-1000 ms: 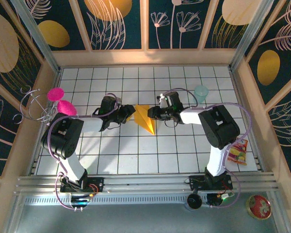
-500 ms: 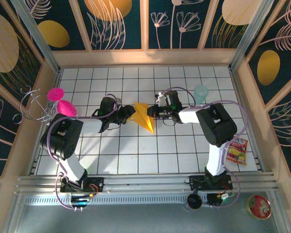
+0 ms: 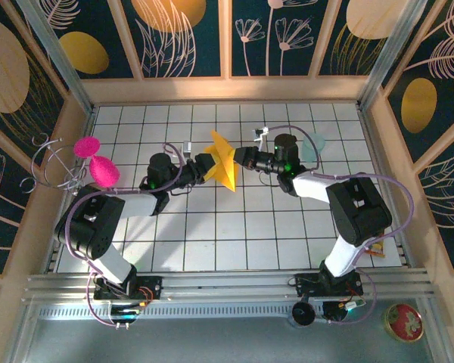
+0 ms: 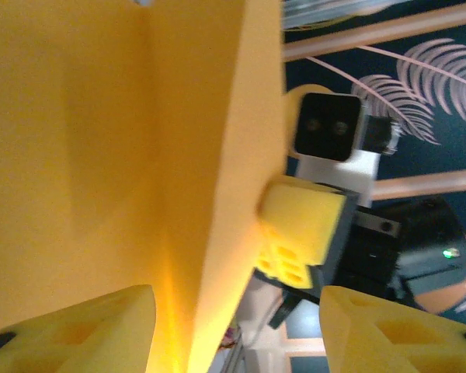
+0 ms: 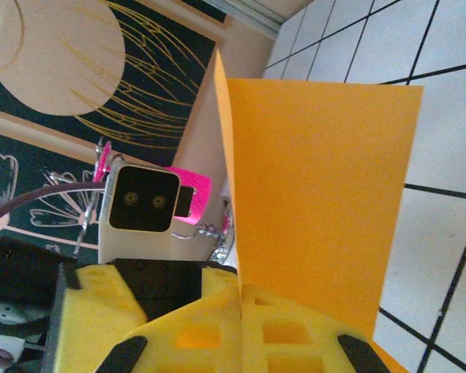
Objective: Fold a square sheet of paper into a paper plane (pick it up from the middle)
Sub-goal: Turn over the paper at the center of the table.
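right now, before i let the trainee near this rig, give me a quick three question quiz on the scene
1. True or false: the right gripper is shut on the orange paper.
2. Where is the teal cup? A) by the left arm's base B) toward the far right, partly hidden by the right arm C) on top of the paper
3. Which gripper's jaws stand apart?

Key: 1 true; 2 B; 3 the left gripper

Left hand (image 3: 206, 164) spread, right hand (image 3: 239, 156) clenched.
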